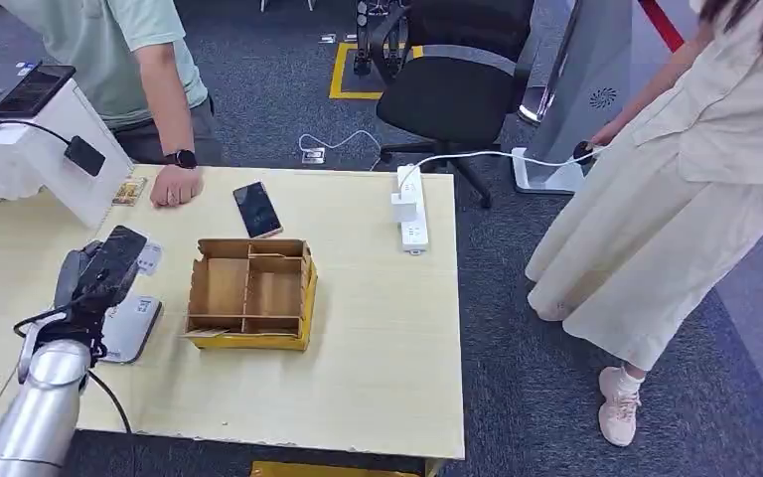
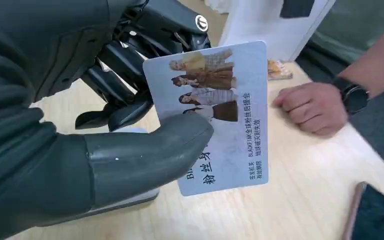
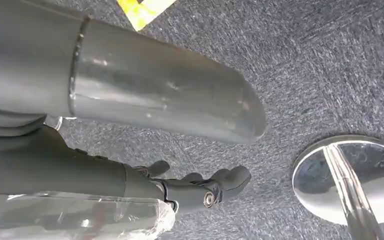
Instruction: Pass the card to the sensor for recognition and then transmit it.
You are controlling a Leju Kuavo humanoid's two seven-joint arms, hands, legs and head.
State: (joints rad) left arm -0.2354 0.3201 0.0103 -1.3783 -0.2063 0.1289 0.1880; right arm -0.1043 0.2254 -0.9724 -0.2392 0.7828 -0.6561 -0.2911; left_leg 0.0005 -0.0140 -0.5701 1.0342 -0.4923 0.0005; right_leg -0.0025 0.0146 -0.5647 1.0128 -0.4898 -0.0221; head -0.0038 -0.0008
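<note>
While pinched between thumb and fingers, card (image 2: 220, 115) sits in left hand (image 2: 125, 125); right hand (image 3: 200, 187) empty, fingers loose.

Pale wooden bench (image 1: 378, 338), set on dark grey carpet (image 1: 556, 397). Lying on it: an open cardboard organiser box (image 1: 251, 293) with compartments near the middle, a dark phone (image 1: 256, 209) beyond that, a white power strip (image 1: 411, 207) by the far right edge, a small picture card (image 1: 129, 191) just beside a person's fist (image 1: 175, 185), a white stand (image 1: 45, 149) at far left. Nearer the left edge, a grey sensor pad (image 1: 131, 326).
</note>
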